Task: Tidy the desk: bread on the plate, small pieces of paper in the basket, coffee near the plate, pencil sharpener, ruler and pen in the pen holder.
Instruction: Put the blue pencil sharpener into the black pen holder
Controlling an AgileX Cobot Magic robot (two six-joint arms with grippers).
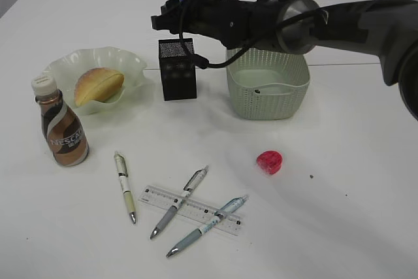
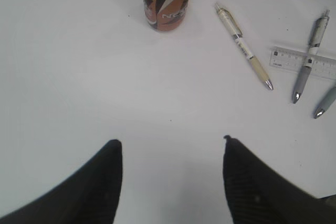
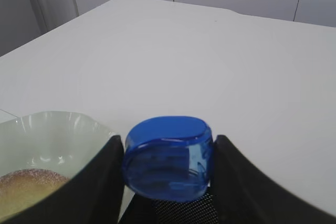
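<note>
My right gripper (image 3: 168, 138) is shut on a blue pencil sharpener (image 3: 168, 161), held just above the black pen holder (image 3: 181, 211). In the exterior view that gripper (image 1: 171, 19) hangs over the pen holder (image 1: 177, 70). The bread (image 1: 98, 85) lies on the pale green plate (image 1: 134, 63), with the coffee (image 1: 60, 125) standing in front of it. A clear ruler (image 1: 153, 195) and three pens (image 1: 125, 186) (image 1: 179, 202) (image 1: 206, 225) lie on the desk's front. My left gripper (image 2: 172, 142) is open over bare desk, empty.
The sage-green basket (image 1: 268, 89) stands right of the pen holder. A red piece of paper lies on the desk in front of the basket. The left wrist view shows the coffee (image 2: 165, 1), a pen (image 2: 244, 45) and the ruler (image 2: 283, 56) ahead.
</note>
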